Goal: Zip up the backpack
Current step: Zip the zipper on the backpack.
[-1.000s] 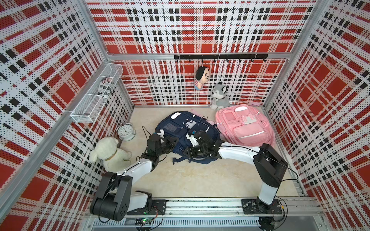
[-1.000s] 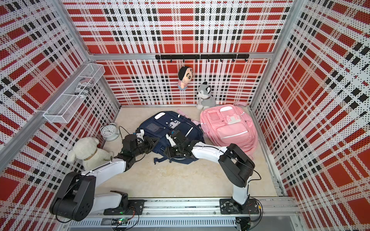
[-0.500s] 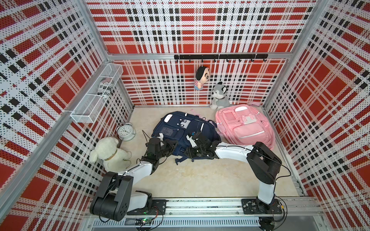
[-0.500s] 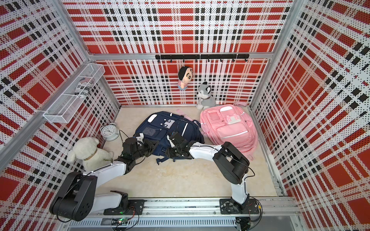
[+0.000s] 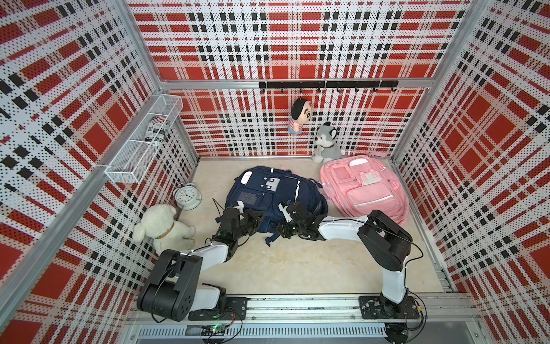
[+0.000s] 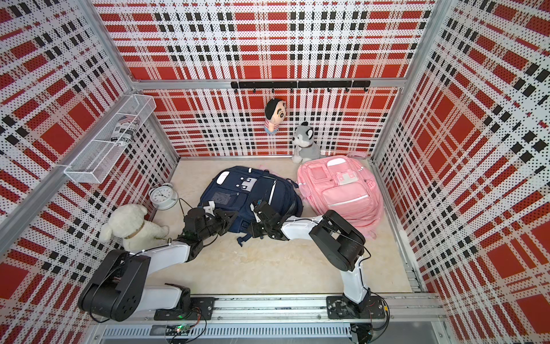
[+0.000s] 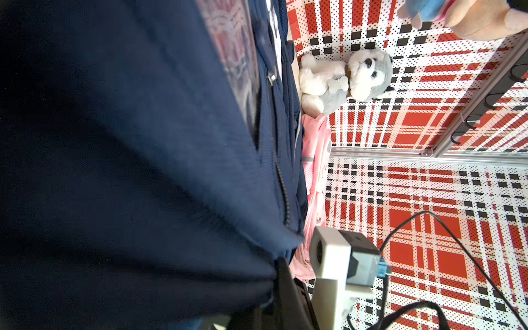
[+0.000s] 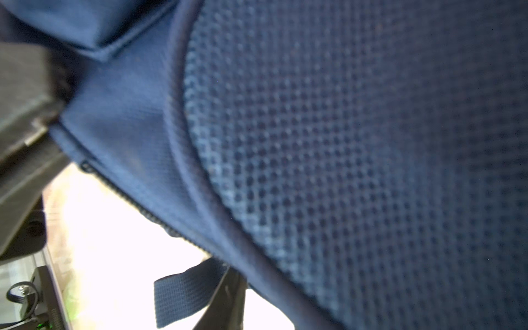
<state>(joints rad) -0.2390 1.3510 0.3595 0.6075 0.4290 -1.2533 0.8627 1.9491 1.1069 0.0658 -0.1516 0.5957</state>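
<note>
- Top views both show the navy backpack (image 5: 268, 193) (image 6: 253, 190) lying front-up in the middle of the floor (image 5: 282, 268), its top toward the left.
- A dark strap (image 5: 272, 238) trails from its near edge onto the floor.
- In the left wrist view a zipper (image 7: 281, 185) runs along the navy fabric; how far it is closed cannot be told.
- The left gripper (image 5: 259, 216) sits at the backpack's near-left corner with its jaws closed tight. In the left wrist view the fabric bunches in folds toward it, so it appears to pinch the bag's cloth.
- The right gripper (image 5: 284, 227) is at the near edge of the backpack, right of the left one. In the right wrist view, blurred navy mesh fills the frame and a dark finger (image 8: 25, 114) presses against the cloth. How wide the jaws stand, and whether they hold anything, cannot be told.
- A pink backpack (image 5: 363, 190) lies just right of the navy one.
- A husky plush (image 5: 326, 143) sits by the far wall, and a doll (image 5: 299, 116) hangs from the hook rail (image 5: 327, 85) above it.
- On the left stand an alarm clock (image 5: 187, 196) and, nearer, a white plush dog (image 5: 162, 229).
- A wire basket (image 5: 128, 160) on the left wall holds a rolled newspaper (image 5: 156, 131).
</note>
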